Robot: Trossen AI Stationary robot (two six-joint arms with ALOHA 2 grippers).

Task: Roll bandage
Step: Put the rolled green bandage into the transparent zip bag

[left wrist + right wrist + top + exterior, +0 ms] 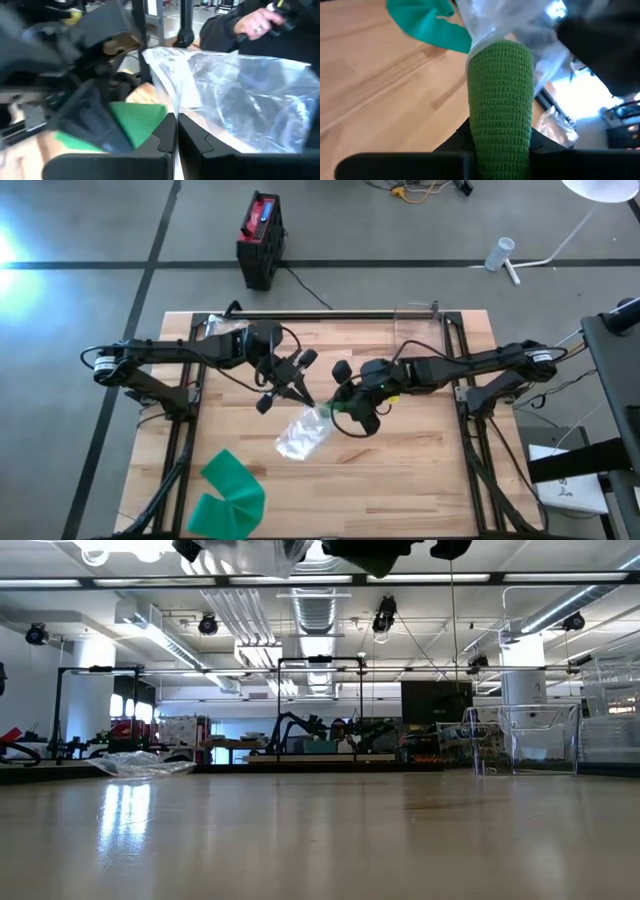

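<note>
Both arms reaching inward over mid-table, left gripper [297,392] pressed together on the edge of the clear plastic bag [303,434], right gripper [348,408] pinching the green bandage roll [501,105] at the bag's mouth. Green cloth [228,490] lying well apart near the table's front edge. Roll's knit texture plain only from the right wrist; a person's hand [257,25] visible only from the left wrist.

The green bandage roll [501,100] is wound tight and has a bumpy knit skin. One end of it is pushed into the mouth of a clear plastic bag [303,435], which is wrinkled and shiny. Both are up above the middle of the wooden table [420,470], not lying on it.
</note>
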